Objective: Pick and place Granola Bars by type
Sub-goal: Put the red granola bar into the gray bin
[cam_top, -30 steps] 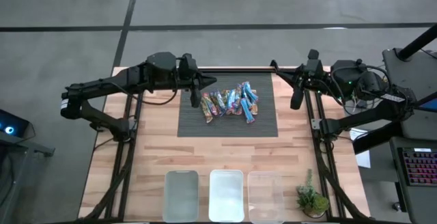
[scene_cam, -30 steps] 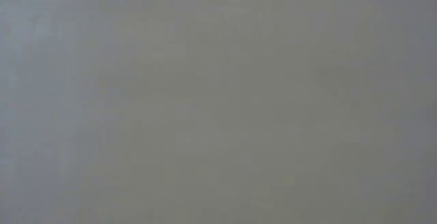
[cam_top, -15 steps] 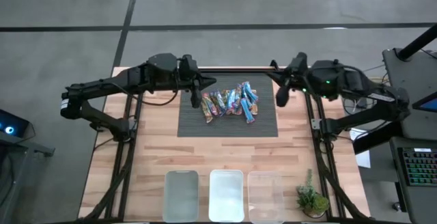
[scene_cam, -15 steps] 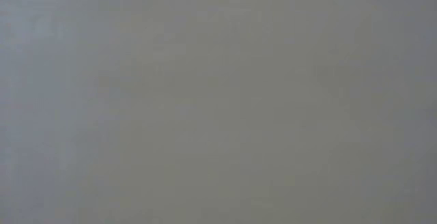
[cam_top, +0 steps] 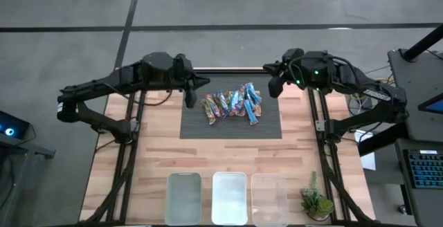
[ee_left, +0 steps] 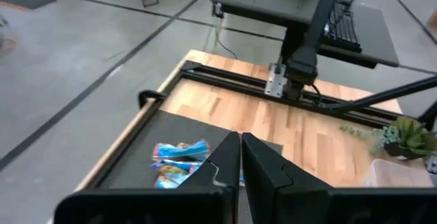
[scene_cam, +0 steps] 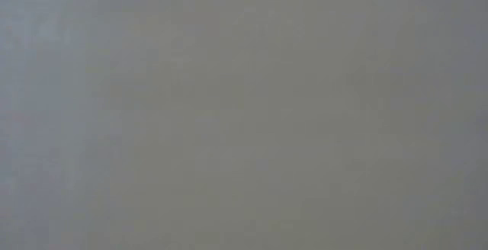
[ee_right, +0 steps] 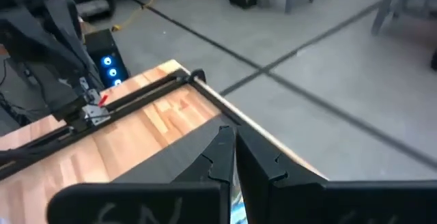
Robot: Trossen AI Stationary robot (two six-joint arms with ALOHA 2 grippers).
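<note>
Upper centre of the high view: Granola Bars heaped on a dark mat, around its middle.
Left edge of mat: left gripper just beside the heap, fingers clenched on nothing.
Right edge of mat: right gripper at the upper right corner, apart from the bars, fingers pressed together, empty.
Open room: bare mat below the heap; wooden tabletop free on both sides.
Bottom edge: three bins in a row, small plant at their right.
Room: grey floor all round; low view shows only grey.
</note>
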